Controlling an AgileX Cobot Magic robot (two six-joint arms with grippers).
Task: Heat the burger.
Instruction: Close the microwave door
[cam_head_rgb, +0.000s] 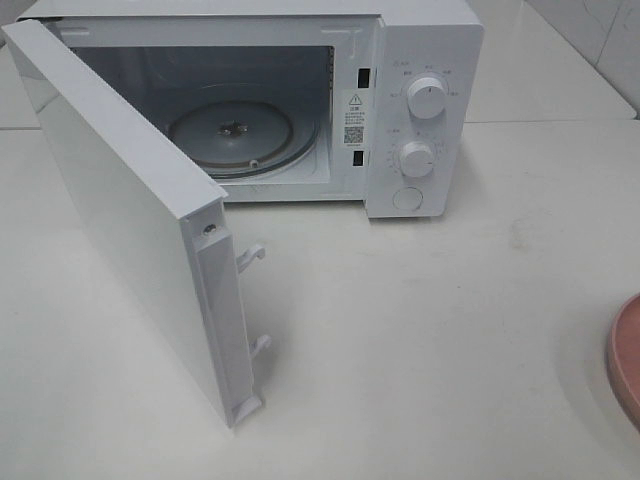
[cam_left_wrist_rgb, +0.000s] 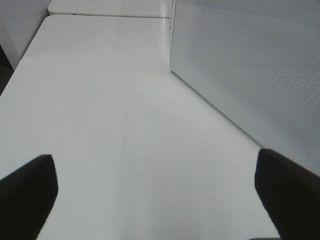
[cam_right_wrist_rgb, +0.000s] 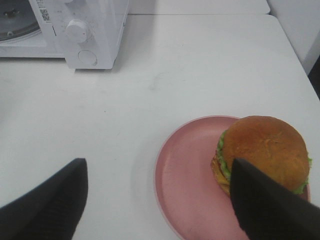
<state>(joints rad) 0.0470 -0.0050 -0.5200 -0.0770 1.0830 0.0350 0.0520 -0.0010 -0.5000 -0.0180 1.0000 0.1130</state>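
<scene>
The burger (cam_right_wrist_rgb: 264, 151) sits on a pink plate (cam_right_wrist_rgb: 187, 180) on the white table (cam_head_rgb: 430, 340), well apart from the white microwave (cam_head_rgb: 425, 110) whose door (cam_head_rgb: 130, 230) stands wide open, while the left gripper (cam_left_wrist_rgb: 155, 200) and right gripper (cam_right_wrist_rgb: 157, 200) both hover spread wide, holding nothing.

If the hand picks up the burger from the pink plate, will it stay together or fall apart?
The burger is stacked in loose layers, so it may shift or slide apart if squeezed. Its bun looks soft and would probably dent. It looks tall, so a sideways push might tip it.
</scene>
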